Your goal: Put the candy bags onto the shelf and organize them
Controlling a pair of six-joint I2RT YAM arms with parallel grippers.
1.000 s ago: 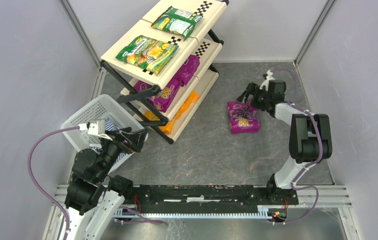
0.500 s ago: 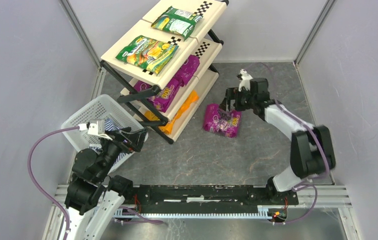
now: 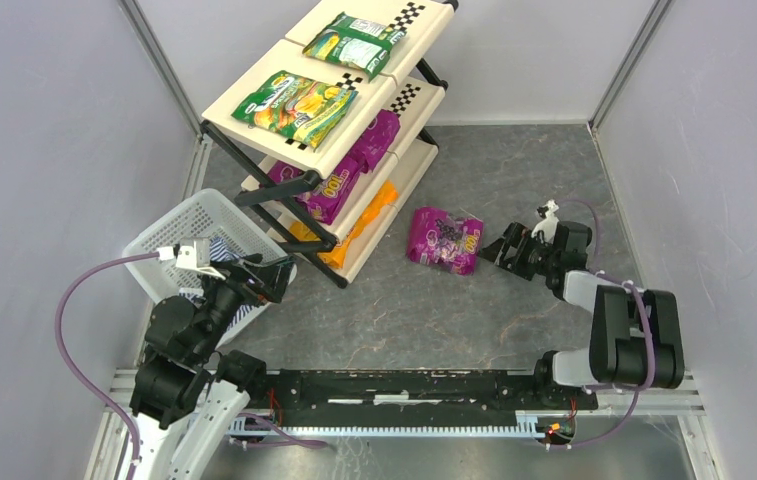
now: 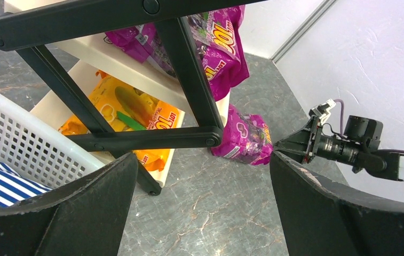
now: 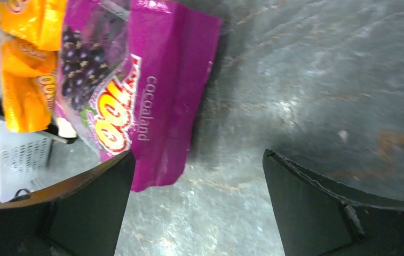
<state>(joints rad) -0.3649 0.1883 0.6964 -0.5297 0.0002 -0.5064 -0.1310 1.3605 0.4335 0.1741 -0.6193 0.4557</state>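
A purple candy bag (image 3: pixel 443 240) lies flat on the grey floor beside the shelf (image 3: pixel 254 82); it also shows in the left wrist view (image 4: pixel 244 140) and the right wrist view (image 5: pixel 135 101). My right gripper (image 3: pixel 497 251) is open and empty, low over the floor just right of that bag. The shelf holds two green bags (image 3: pixel 294 106) on top, purple bags (image 3: pixel 339 180) on the middle tier and orange bags (image 3: pixel 359 228) on the bottom. My left gripper (image 3: pixel 272 281) is open and empty by the basket.
A white mesh basket (image 3: pixel 186 232) with a blue-white striped cloth (image 4: pixel 2 184) stands left of the shelf's black frame (image 4: pixel 189 80). Grey walls close in the floor on the left, right and back.
My right gripper carried the purple bag left toward the shelf, let it go on the floor, then drew back to the right and down, now open.
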